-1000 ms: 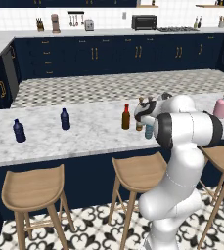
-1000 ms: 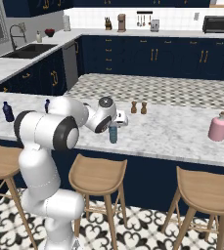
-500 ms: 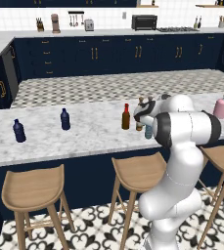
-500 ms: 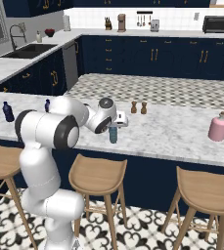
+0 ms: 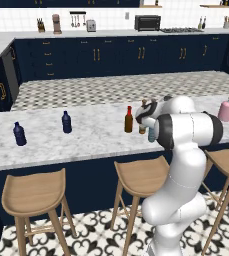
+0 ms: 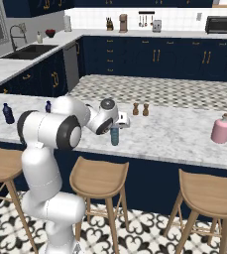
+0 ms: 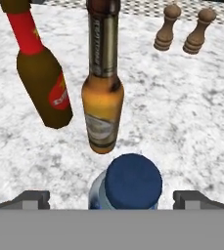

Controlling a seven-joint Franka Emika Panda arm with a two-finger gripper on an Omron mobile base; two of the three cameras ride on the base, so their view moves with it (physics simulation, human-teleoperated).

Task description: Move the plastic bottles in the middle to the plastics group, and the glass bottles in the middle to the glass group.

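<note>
teal bottle [image 7: 128, 185] capped, contents unseen | centred between spread end effector [image 7: 111, 199] tips, untouched | amber bottle [image 7: 102, 97] just beyond

1. In the hand view, you saw the teal bottle [image 7: 130, 184] only as cap and shoulders; its body was cut off below.
2. The brown bottle [image 7: 41, 73] lost its top at the upper edge.
3. In the left base view, the arm covered most of the amber bottle [image 5: 142, 129].
</note>
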